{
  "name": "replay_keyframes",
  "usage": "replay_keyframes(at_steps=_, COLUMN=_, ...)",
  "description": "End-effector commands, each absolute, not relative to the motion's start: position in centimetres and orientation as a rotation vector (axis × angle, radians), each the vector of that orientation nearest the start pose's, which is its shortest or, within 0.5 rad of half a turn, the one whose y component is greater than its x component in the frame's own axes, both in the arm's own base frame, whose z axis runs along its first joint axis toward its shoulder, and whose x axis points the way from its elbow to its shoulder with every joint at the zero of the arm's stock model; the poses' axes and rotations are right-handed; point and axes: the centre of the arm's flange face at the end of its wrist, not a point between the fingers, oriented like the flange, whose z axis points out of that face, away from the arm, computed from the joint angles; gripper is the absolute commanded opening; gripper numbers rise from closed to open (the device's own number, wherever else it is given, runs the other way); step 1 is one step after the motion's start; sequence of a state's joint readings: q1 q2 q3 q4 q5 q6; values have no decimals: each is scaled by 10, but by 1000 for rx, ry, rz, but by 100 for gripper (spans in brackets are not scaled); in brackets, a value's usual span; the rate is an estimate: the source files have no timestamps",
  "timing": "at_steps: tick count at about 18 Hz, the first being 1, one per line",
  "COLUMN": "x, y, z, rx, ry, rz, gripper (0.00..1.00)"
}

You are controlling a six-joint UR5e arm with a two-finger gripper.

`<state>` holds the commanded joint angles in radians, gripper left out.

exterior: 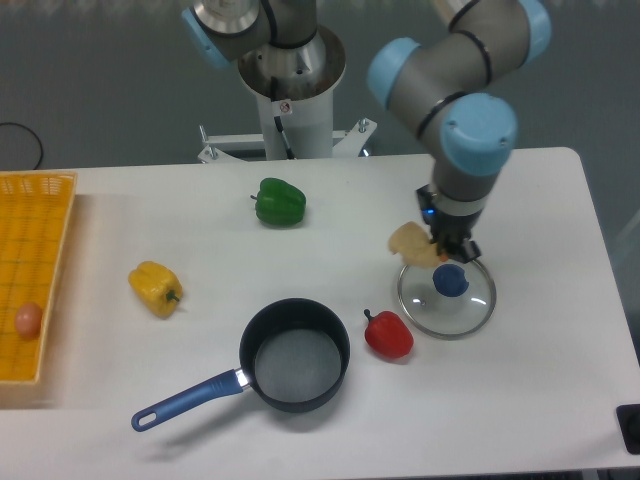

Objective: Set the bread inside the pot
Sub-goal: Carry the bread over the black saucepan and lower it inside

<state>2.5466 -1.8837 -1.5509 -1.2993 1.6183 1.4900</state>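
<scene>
The bread (412, 243), a pale tan lumpy roll, is at the right middle of the table, just above the far left rim of the glass lid. My gripper (452, 246) points down right at the bread's right end and touches it. The fingers are dark and partly hidden by the wrist, but they are closed on the bread. The pot (295, 355) is dark with a grey inside and stands at the front centre. It is empty, and its blue handle (185, 400) points to the front left. The pot is well to the left and in front of the gripper.
A round glass lid (446, 300) with a blue knob (449, 281) lies just in front of the gripper. A red pepper (388, 334) lies between the lid and the pot. A green pepper (279, 202) and a yellow pepper (156, 288) lie further left. A yellow basket (35, 250) holding an egg (29, 320) stands at the left edge.
</scene>
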Motion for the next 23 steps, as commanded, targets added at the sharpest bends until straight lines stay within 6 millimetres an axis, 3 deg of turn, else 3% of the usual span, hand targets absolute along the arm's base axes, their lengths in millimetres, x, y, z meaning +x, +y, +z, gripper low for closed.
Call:
replay_keyframes(at_steps=2, x=-410, y=466, z=354, rx=-3094, ry=788, rz=7, gripper=15)
replay_keyframes(at_steps=8, x=-386, y=501, z=347, rx=-3109, ry=724, rz=9, gripper=15)
replay_keyframes(at_steps=12, x=-375, y=543, z=328, rx=-3119, ry=651, rz=42, gripper=15)
replay_keyframes(at_steps=15, x=-369, y=562, z=316, rx=-3116, ry=619, rz=72, gripper=15)
replay_keyframes(at_steps=23, x=-358, y=582, z=285, rx=-3130, ry=597, rz=73, gripper=15)
